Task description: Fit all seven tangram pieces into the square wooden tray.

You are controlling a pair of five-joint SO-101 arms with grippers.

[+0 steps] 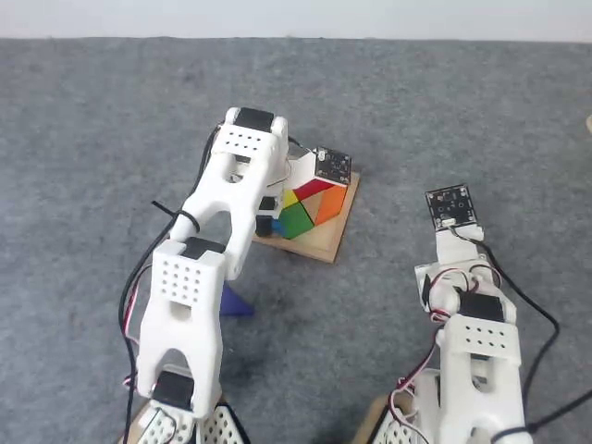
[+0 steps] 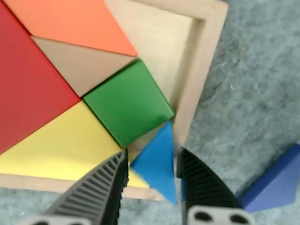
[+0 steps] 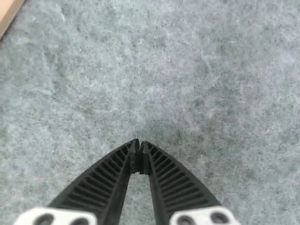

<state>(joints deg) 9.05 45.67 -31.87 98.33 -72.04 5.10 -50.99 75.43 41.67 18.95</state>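
Observation:
The square wooden tray (image 2: 201,70) (image 1: 319,248) lies on the grey carpet. In it are a red triangle (image 2: 28,84), an orange piece (image 2: 75,21), a tan triangle (image 2: 79,65), a green square (image 2: 126,101) and a yellow triangle (image 2: 65,140). My left gripper (image 2: 152,164) is opening around a light blue triangle (image 2: 158,157), tilted over the tray's corner rim beside the green square. A dark blue piece (image 2: 274,180) (image 1: 236,302) rests on the carpet just outside the tray. Off to the tray's right, my right gripper (image 3: 139,161) is shut on nothing, low over bare carpet.
Bare tray floor (image 2: 154,33) shows between the orange piece and the rim. The left arm (image 1: 231,213) covers the tray's left part in the high view. A tray corner (image 3: 7,14) shows at the edge of the right wrist view.

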